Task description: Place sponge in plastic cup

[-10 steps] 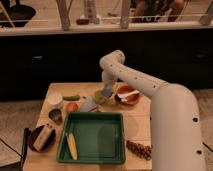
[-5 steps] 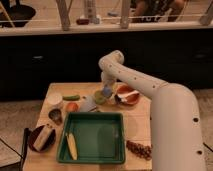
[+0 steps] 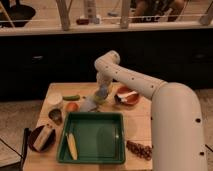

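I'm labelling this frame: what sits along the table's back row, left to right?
Back row: white cup → cucumber → plastic cup → gripper, mid-table at the sponge → red bowl.

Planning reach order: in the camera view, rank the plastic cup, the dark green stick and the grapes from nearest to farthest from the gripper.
The gripper hangs over the back middle of the table.
1. Plastic cup: just below and left of it.
2. Dark green stick: farther left.
3. Grapes: front right corner.
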`<state>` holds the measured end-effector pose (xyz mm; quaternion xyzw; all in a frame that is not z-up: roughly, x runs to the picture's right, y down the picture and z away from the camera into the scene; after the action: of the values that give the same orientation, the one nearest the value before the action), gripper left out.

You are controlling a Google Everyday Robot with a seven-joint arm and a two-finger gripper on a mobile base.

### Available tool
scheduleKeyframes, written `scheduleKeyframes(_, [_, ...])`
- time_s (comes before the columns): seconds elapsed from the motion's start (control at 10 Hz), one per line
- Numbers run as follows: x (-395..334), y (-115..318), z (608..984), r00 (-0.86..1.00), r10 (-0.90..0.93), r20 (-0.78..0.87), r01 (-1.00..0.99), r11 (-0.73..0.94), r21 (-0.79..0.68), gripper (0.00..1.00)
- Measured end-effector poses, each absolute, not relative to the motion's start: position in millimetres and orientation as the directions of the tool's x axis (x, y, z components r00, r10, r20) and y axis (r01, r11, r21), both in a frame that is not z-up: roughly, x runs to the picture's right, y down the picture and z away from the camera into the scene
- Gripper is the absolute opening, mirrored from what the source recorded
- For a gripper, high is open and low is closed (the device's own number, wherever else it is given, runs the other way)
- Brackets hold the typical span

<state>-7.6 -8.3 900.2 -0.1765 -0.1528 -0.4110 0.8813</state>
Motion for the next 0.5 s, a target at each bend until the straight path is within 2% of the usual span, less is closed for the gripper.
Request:
scheduleKeyframes(0.3, [-17,-6,896,0.584,-0.682,0.44,0.798,0.581,-0.158,0.02])
scheduleKeyframes(0.5, [-22,-5,894,0.563,-0.688,0.457,0.81,0.568,-0.142,0.22])
